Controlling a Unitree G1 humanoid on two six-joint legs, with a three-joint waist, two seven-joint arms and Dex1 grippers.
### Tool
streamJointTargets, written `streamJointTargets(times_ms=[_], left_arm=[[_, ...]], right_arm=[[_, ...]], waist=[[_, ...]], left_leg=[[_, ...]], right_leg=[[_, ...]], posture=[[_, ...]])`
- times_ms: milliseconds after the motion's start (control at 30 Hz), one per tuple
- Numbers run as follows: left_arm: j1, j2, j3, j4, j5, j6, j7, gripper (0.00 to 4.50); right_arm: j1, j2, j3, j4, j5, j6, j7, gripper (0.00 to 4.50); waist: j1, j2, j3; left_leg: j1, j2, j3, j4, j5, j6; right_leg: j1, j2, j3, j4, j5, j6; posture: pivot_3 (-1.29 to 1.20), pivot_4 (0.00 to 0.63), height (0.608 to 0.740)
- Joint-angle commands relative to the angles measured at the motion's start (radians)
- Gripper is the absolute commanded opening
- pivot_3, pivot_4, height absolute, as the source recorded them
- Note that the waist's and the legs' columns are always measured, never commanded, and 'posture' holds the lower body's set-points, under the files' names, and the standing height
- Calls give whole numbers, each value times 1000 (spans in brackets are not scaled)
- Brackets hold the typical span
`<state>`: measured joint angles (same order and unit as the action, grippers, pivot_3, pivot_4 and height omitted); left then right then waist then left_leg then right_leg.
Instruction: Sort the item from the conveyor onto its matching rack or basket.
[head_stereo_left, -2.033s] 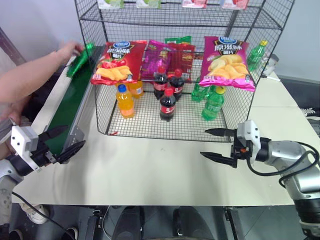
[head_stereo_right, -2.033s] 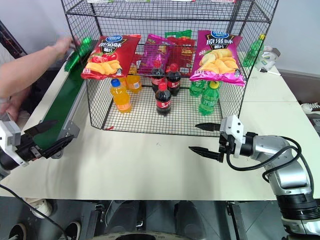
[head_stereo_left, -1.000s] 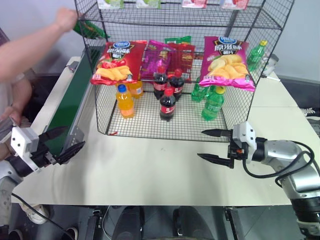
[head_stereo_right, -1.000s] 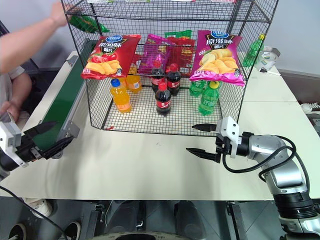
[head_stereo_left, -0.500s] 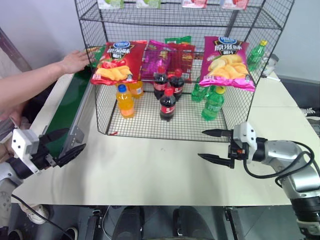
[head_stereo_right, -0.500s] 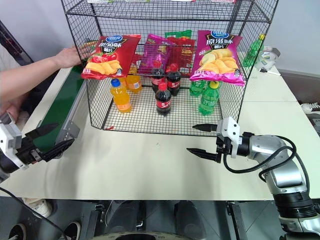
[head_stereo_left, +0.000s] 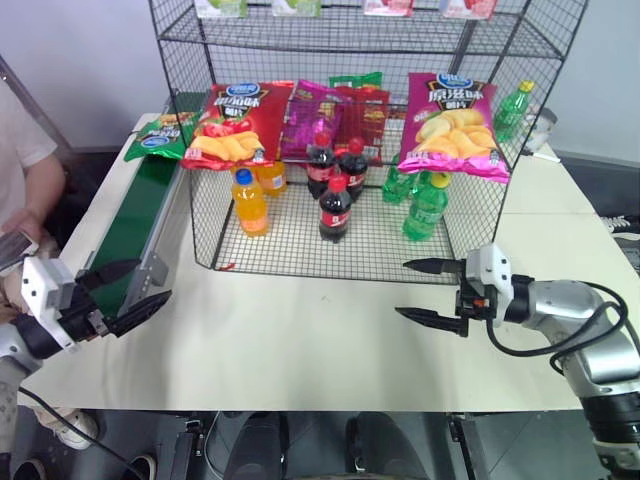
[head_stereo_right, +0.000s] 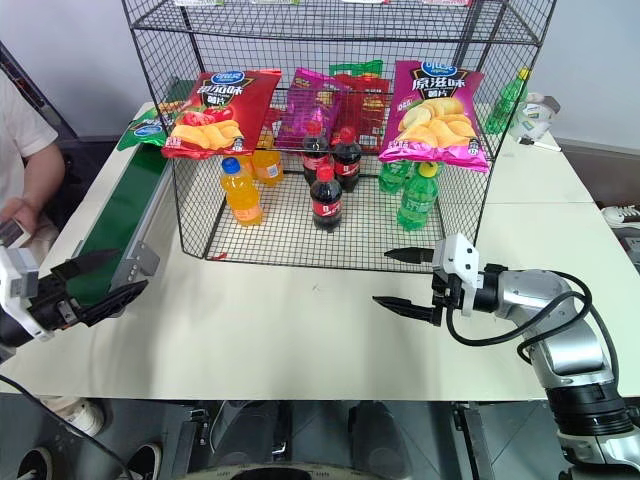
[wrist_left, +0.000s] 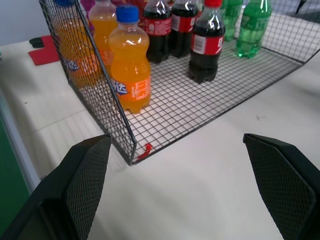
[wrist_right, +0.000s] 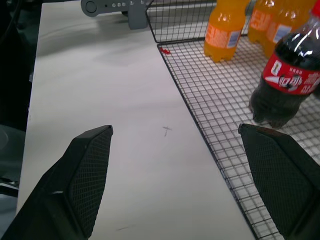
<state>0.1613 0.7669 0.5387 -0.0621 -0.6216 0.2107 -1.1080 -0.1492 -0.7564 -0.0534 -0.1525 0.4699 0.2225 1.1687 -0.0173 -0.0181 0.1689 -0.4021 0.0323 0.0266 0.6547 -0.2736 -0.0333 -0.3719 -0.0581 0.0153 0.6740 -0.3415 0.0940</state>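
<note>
Green crisp bag (head_stereo_right: 148, 130) lying at far end of conveyor (head_stereo_right: 118, 225), beside rack (head_stereo_right: 330, 130). Red bag (head_stereo_right: 212, 110) and pink bag (head_stereo_right: 438, 112) on middle tier. Left gripper (head_stereo_right: 97, 281) and right gripper (head_stereo_right: 407, 279) spread wide, empty, above table (head_stereo_right: 290, 330).

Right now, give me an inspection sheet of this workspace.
Surface: white table, bare in front of the rack.
Job's things: green crisp bag lies at the far end of the conveyor; black wire rack holds a red crisp bag and a pink crisp bag on its middle tier.
Clutter: orange, cola and green bottles on the bottom tier.
Grippers: left gripper open, empty, near the conveyor's near end; right gripper open, empty, over the table.
Cables: black cable along the right arm.
Surroundings: a person beside the conveyor.
</note>
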Motion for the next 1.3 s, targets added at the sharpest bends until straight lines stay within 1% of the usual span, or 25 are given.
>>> streamJointTargets(times_ms=[33,67,100,133,300,400,567,667,767,833,933,1033,1133,1300], left_arm=[[2,1,40,-24,-4,-23,15,4500],[1,-1,43,-23,1,-29,24,4500],[2,-1,45,-22,7,-35,30,4500],[4,-4,49,-21,10,-43,34,4500],[41,-17,54,-37,36,-86,56,4500],[60,-15,52,-37,76,-139,56,4500],[108,1,61,2,210,-287,78,4500],[147,2,74,3,244,-342,83,4500],[193,16,100,3,305,-455,83,4500],[196,23,127,43,394,-573,142,4500],[201,37,168,136,578,-775,276,4500],[214,55,174,203,688,-908,368,4500],[213,74,203,266,796,-993,495,4500],[233,98,193,340,928,-1057,658,4500]], right_arm=[[-24,13,-8,-51,81,66,15,4194],[-32,19,-15,-58,122,103,18,4358],[-40,27,-20,-67,152,122,23,4358],[-45,37,-14,-75,151,117,21,4358],[-47,74,53,-102,77,57,14,4358],[-55,99,70,-102,53,28,-1,4358],[-72,122,95,-67,24,-7,6,4358],[-88,141,114,-46,16,-22,8,4358],[-105,174,146,-19,-4,-44,12,4358],[-117,192,160,-9,-7,-47,14,4358],[-137,213,175,11,-19,-60,19,4358],[-148,220,179,27,-25,-68,25,4358],[-161,220,182,44,-27,-73,37,4358],[-154,202,198,33,-18,-44,75,4358]], waist=[[0,0,0],[1,0,0],[-2,0,0],[-2,0,0],[-1,-1,0],[-1,-1,0],[0,-1,-1],[-4,-1,-1],[-4,-1,-1],[-3,-1,-1],[0,-1,-1],[0,-1,-1],[-1,-1,-1],[-2,-2,-1]], left_leg=[[0,0,0,0,0,0],[0,0,0,0,0,0],[0,0,0,0,0,0],[0,0,0,0,0,0],[0,0,0,0,0,0],[0,0,0,0,0,0],[0,0,0,0,0,0],[0,0,0,0,0,0],[1,0,0,0,0,0],[1,0,0,0,0,0],[1,0,0,0,0,0],[1,0,1,0,0,0],[1,0,1,-1,0,0],[1,0,1,-1,0,0]], right_leg=[[0,0,0,0,0,0],[0,0,0,0,0,0],[0,0,0,0,0,0],[0,0,0,0,0,0],[0,0,0,1,0,0],[0,0,0,1,0,0],[0,0,0,1,0,0],[0,0,0,1,0,0],[0,0,0,1,0,0],[0,0,0,1,0,0],[0,-1,0,1,0,0],[0,-1,0,1,0,0],[0,-1,0,1,0,0],[0,-1,0,1,0,0]], posture=[[0,150,739],[0,150,739],[0,150,739],[0,150,739],[0,150,739],[0,150,739],[0,150,739],[0,150,739],[0,150,739],[0,150,739],[0,150,739],[0,150,739],[0,150,739],[0,150,739]])
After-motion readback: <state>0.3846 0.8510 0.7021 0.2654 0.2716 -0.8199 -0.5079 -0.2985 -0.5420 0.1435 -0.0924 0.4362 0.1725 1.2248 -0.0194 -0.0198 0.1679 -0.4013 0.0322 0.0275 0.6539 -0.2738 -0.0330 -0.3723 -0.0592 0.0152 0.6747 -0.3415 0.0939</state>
